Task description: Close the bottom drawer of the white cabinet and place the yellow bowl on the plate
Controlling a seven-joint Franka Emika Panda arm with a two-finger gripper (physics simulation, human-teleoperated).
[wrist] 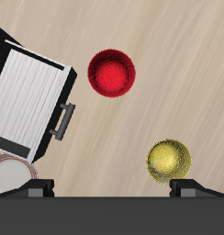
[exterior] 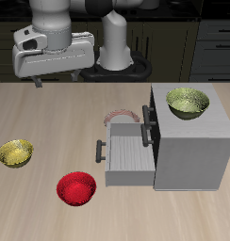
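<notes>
Here, broad bare table (exterior: pixel 51 113) between the yellow bowl (exterior: pixel 15 152) and the white cabinet (exterior: pixel 188 151), ample room around both. Bottom drawer (exterior: pixel 126 155) pulled out toward the red bowl (exterior: pixel 76 188), dark handle forward. Plate (exterior: pixel 123 117) behind the drawer, close against the cabinet, bare. Gripper (exterior: pixel 62 83) held high over the table's back edge, fingers (wrist: pixel 37 190) spread apart, nothing between them. Yellow bowl glossy, golden, upright, well apart from plate. Paler greenish bowl (exterior: pixel 188 102) atop the cabinet.

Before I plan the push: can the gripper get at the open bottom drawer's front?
Probably yes. The bottom drawer stands pulled out of the white cabinet, its handle facing bare table. The red bowl sits nearby but off to the side, and the gripper holds nothing.
</notes>
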